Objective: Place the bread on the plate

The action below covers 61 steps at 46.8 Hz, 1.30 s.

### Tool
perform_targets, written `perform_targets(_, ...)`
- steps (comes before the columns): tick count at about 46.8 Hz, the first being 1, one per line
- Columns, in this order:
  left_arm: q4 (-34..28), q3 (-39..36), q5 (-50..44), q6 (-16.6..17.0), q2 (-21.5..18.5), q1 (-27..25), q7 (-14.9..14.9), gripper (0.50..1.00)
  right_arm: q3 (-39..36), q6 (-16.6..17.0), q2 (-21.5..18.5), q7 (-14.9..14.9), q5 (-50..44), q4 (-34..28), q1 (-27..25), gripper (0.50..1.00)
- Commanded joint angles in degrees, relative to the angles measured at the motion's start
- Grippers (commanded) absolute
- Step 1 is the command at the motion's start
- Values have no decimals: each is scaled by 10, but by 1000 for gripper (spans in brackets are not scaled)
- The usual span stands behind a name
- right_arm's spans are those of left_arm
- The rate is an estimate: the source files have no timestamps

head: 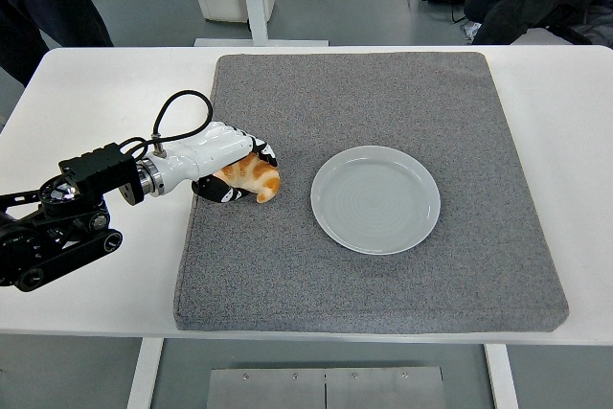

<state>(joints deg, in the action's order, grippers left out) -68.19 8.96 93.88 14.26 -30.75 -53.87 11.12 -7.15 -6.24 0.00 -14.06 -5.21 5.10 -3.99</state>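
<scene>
A golden-brown bread roll (255, 177) lies on the grey mat (383, 275), left of the plate. My left hand (230, 162), white with black fingertips, is curled around the bread from the left, with fingers over its top and below it. The bread rests at mat level. A pale grey round plate (375, 199) sits on the mat's middle, about a hand's width right of the bread, with nothing on it. My right arm is out of view.
The grey mat covers most of the white table (86, 102). My left forearm (67, 217) lies over the table's left part. A person in dark clothes stands at the top left and another at the top right. A white stand post rises behind the table.
</scene>
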Motion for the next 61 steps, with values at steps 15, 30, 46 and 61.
perform_targets(15, -1, 1, -37, -8, -6, -96, 0, 500, 0, 0, 0, 0, 0, 0, -1, 1000)
perform_targets(30, -2, 1, -84, -48, -7, -202, -1, 500, 0, 0, 0, 0, -1, 0, 0, 1000)
perform_targets(46, 1, 1, -108, -79, -2, -261, -1, 500, 0, 0, 0, 0, -1, 0, 0, 1000)
perform_targets(61, 1, 0, -108, -85, 36, -271, -4, 500, 0, 0, 0, 0, -1, 0, 0, 1000)
